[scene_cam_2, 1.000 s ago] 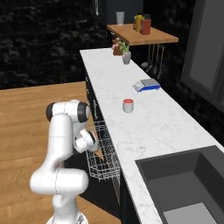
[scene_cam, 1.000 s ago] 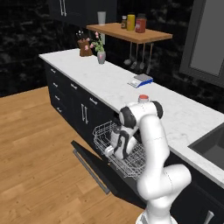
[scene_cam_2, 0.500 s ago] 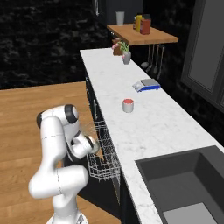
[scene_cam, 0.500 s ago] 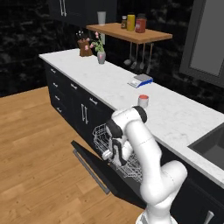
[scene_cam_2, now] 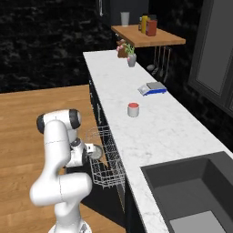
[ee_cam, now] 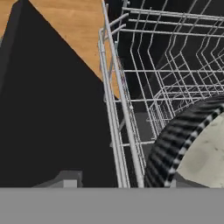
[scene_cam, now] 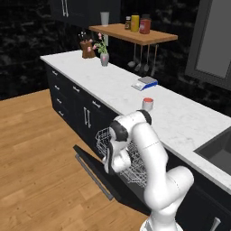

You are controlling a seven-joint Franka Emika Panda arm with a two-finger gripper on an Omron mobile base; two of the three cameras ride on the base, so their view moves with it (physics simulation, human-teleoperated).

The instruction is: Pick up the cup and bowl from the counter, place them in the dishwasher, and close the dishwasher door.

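Left base view: the cup [scene_cam: 147,104] stands mid-tabletop near the front edge; the gripper [scene_cam: 109,159] reaches into the dishwasher [scene_cam: 131,167] rack.

Right base view: the bowl [scene_cam_2: 95,151] sits at the rack's outer edge.

Hand view: the bowl [ee_cam: 192,148] looks tilted; I cannot tell how the fingers stand. It could tip out.

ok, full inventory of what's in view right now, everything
cup: 1, white with red top, on the counter, mid-length
bowl: 1, speckled grey-beige, in the dishwasher rack
counter: 1, white marble
dishwasher rack: 1, white wire, pulled out
dishwasher door: 1, black, folded down open
scale-like pad: 1, blue-grey, on counter
flower vase: 1, far counter end
knife block: 1, brown, beside vase
shelf: 1, wooden, holding jars and a glass
sink: 1, dark
gripper: 1, at the rack
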